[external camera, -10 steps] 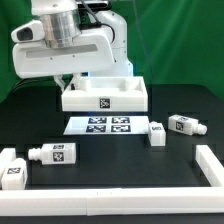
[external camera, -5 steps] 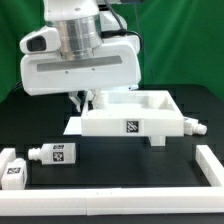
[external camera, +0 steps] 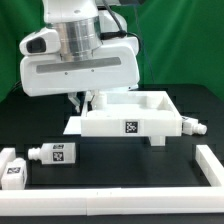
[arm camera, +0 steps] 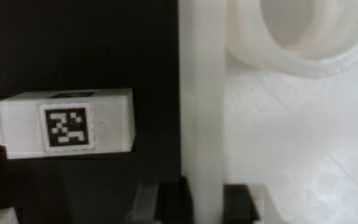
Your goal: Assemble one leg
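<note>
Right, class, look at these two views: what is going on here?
The Panda arm is handling the large white panel, not a leg. In the wrist view its jaws stand either side of the panel's raised wall, apparently clamped on it. Four legs lie loose on the black table: the left leg, the far-left leg, the front leg peeking from under the panel, and the right leg beside it. The one socket in view is empty.

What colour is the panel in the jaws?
White panel, one black-and-white square tag; clearest in exterior view.
</note>
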Tool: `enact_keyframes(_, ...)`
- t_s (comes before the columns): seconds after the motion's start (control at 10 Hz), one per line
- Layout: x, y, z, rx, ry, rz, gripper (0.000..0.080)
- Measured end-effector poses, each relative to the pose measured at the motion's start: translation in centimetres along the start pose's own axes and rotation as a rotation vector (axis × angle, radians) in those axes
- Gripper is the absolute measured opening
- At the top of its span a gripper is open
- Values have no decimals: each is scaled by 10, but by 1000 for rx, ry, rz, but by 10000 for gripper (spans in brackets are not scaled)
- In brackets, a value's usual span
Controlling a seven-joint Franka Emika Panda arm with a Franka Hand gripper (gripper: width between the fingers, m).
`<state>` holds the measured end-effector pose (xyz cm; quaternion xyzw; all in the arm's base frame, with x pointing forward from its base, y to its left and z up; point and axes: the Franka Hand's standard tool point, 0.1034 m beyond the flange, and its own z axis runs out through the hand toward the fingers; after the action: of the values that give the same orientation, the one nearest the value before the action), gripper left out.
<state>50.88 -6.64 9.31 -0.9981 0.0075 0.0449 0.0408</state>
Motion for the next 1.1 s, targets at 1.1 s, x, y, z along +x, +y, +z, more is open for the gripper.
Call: enact_keyframes(1.1,45,-31,71,-37,8,-18,54)
